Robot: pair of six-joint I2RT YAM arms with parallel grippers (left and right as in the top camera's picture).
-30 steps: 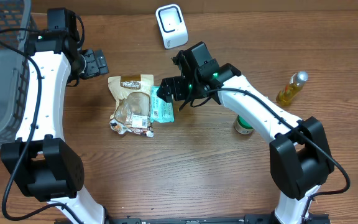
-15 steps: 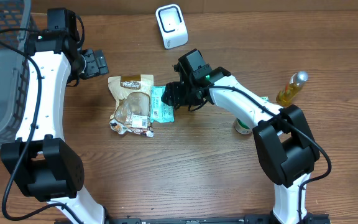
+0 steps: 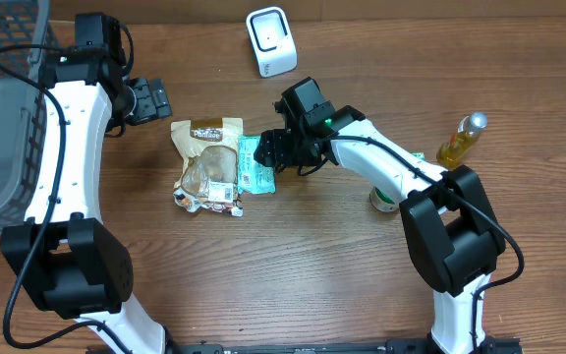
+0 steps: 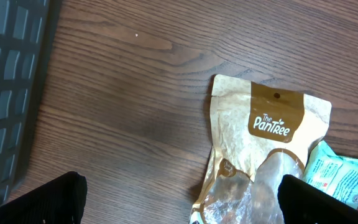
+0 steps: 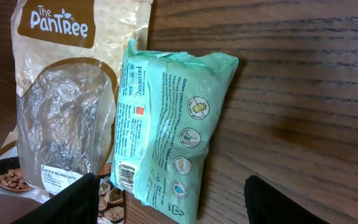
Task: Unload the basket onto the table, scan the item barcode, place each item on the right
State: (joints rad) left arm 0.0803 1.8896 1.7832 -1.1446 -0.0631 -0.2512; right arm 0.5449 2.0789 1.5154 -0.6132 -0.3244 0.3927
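Nearest the robot's base, a small green-and-white jar [image 3: 385,200] sits on the worktop [image 3: 293,275]; further out lies the green packet [image 5: 166,118], flat, its barcode [image 5: 124,174] facing up, its edge against a brown pouch [image 3: 207,157] on its left; the right end effector [image 5: 169,186] hovers over the packet, jaws spread to either side of it, gripping nothing; a yellow bottle [image 3: 462,140] sits off to the right; the left end effector [image 4: 180,186] is wide open and empty beyond the pouch; farthest is a white scanner [image 3: 270,40], and a grey basket [image 3: 8,59] stands along the left edge.
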